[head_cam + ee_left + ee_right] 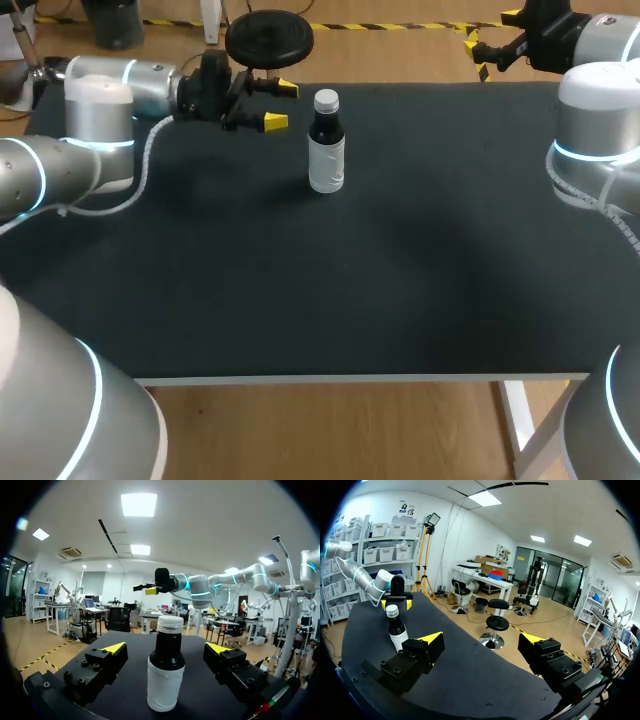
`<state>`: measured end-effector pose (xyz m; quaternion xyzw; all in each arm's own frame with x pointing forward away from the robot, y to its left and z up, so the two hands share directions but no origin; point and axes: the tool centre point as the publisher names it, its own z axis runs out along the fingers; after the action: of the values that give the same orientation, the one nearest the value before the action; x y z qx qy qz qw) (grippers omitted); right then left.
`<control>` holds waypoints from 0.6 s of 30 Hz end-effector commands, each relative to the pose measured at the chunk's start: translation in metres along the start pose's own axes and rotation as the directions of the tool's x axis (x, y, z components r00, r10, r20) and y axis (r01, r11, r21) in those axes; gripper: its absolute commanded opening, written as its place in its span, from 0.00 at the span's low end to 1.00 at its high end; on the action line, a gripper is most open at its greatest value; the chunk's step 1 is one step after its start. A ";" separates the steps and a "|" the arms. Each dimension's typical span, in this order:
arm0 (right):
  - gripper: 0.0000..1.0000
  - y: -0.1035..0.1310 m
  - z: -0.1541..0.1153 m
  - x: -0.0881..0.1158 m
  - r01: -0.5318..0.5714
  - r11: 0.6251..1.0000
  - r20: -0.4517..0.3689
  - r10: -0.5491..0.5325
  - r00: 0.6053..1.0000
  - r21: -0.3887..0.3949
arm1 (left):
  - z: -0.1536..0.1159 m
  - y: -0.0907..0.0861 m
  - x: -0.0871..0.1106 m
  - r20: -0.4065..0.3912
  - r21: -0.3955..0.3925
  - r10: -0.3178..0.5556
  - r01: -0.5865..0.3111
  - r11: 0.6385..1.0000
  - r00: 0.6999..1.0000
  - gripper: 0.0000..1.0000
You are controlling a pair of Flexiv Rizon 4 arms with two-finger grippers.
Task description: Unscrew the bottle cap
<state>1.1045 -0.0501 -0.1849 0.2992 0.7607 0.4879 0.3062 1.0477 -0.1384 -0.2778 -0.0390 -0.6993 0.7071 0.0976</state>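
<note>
None of the task is done: the bottle (327, 145) is seen upright at the far middle of the table (400, 280), with the cap (326, 100) on. The left gripper (281, 105) is spread apart just left of it, not touching; the right gripper (482, 640), also apart, is found far right.

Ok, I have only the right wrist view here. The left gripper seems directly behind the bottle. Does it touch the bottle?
Observer: No. In the head view the left gripper is apart from the bottle, with bare table between them.
Operator: Is it open and lined up?
Observer: Yes. In the left wrist view the bottle stands upright ahead of the gripper, centred between its open fingers, and neither touches it.
Operator: And where is my right gripper?
Observer: The head view shows the right gripper past the table's far edge, well away from the white cap.
</note>
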 end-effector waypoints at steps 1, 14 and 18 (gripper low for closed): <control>1.00 0.000 0.000 0.000 0.000 1.000 0.000 0.000 1.000 0.000 | 0.009 0.004 -0.007 -0.086 0.000 0.004 -0.004 1.000 0.996 1.00; 1.00 0.000 0.000 0.000 0.000 1.000 0.000 0.000 1.000 0.000 | 0.037 0.008 -0.007 -0.150 0.002 0.037 -0.038 0.999 0.988 1.00; 1.00 0.000 0.000 0.000 0.000 1.000 0.000 0.000 1.000 0.000 | 0.043 0.008 -0.007 -0.176 0.006 0.038 -0.037 0.999 0.984 1.00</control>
<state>1.1045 -0.0501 -0.1849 0.2992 0.7607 0.4879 0.3062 1.0383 -0.1780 -0.2814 -0.0872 -0.6939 0.7049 0.1183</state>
